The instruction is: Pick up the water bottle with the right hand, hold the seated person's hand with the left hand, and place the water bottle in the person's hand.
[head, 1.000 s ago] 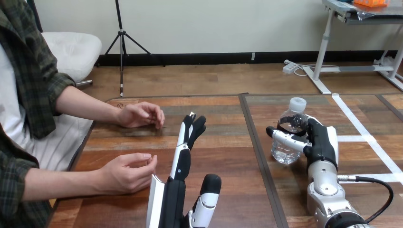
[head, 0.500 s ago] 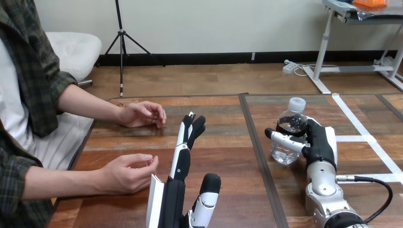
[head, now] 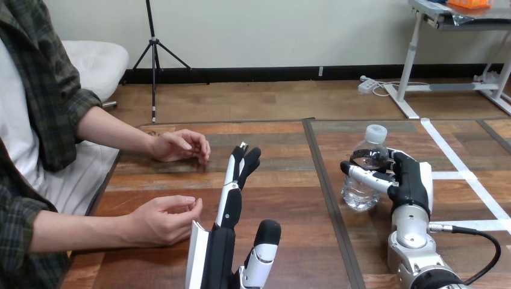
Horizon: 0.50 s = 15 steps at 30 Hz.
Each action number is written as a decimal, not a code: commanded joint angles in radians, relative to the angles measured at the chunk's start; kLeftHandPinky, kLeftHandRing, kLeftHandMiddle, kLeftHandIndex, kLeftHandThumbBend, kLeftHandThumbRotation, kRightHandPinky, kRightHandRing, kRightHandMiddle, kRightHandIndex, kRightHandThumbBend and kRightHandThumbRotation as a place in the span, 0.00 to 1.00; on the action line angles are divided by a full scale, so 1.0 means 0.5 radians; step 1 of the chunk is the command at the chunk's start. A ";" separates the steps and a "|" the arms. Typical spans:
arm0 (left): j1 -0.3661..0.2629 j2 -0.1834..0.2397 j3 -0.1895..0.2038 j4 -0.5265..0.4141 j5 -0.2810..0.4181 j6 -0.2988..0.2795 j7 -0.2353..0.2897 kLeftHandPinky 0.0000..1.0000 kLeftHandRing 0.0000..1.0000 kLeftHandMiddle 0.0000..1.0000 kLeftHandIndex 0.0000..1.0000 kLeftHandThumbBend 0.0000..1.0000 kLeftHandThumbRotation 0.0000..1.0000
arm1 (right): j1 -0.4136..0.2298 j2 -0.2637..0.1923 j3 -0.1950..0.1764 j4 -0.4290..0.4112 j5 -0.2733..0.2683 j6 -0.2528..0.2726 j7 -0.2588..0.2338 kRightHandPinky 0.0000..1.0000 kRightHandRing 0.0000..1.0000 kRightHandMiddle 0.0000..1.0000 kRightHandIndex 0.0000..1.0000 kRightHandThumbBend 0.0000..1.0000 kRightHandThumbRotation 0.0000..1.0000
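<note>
Gripping the water bottle [head: 361, 194], upright on the bench [head: 283, 180] right of centre, the right hand [head: 411, 180] has fingers [head: 365, 174] curled round it for lifting; left hand [head: 232, 201] at lower centre, fingers straight and empty, stands apart from the person's hand [head: 161, 220] at lower left

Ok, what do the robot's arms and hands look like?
Both hands are black with black-and-white jointed fingers: the left hand has a white shell along its edge, the right hand a white shell on its back. The right forearm is silver and rounded.
</note>
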 commanded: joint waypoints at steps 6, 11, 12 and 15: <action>0.112 -0.063 -0.002 -0.109 -0.020 -0.002 -0.008 0.94 0.92 0.93 0.99 0.52 0.98 | -0.151 0.027 -0.049 -0.010 0.049 -0.013 -0.029 0.55 0.58 0.62 0.63 0.73 0.00; 0.121 -0.068 0.003 -0.118 -0.012 0.012 -0.003 0.93 0.92 0.93 0.99 0.52 0.98 | -0.145 0.026 -0.043 -0.013 0.032 -0.032 -0.038 0.54 0.57 0.60 0.61 0.73 0.00; 0.121 -0.067 0.005 -0.121 -0.004 0.013 0.001 0.93 0.92 0.93 0.99 0.51 0.98 | -0.144 0.027 -0.043 -0.013 0.031 -0.035 -0.041 0.54 0.57 0.60 0.61 0.73 0.00; 0.123 -0.070 0.010 -0.128 0.009 0.024 0.012 0.93 0.91 0.93 0.98 0.51 0.98 | -0.145 0.024 -0.032 -0.014 0.017 -0.023 -0.058 0.54 0.57 0.59 0.60 0.72 0.00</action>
